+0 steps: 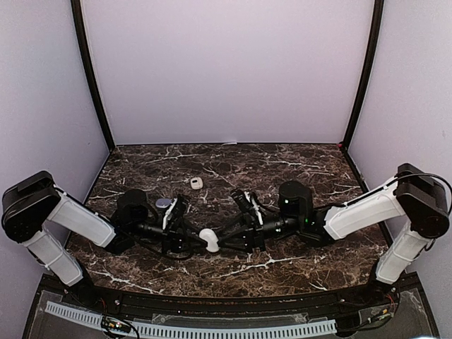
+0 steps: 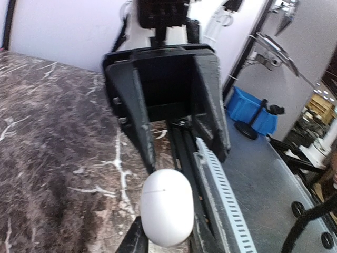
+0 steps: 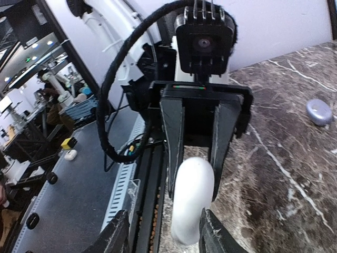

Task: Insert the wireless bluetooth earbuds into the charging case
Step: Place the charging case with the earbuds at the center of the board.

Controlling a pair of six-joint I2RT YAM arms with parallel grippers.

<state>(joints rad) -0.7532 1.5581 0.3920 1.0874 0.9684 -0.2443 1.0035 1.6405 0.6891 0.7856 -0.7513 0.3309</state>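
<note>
Top external only, small pale object (image 1: 196,183), both wrists, white case (image 2: 166,208)

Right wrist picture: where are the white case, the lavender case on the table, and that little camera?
white charging case (image 3: 190,195), right wrist view, its rounded shell
lavender case (image 3: 319,112), right wrist view, its top
camera (image 3: 203,43), right wrist view, its lens

There was one white egg-shaped plastic case (image 1: 209,240) at lower centre, one blue-grey pebble-shaped case (image 1: 164,203) to its upper left, and one small pale plastic bud (image 1: 197,183) higher up.
</note>
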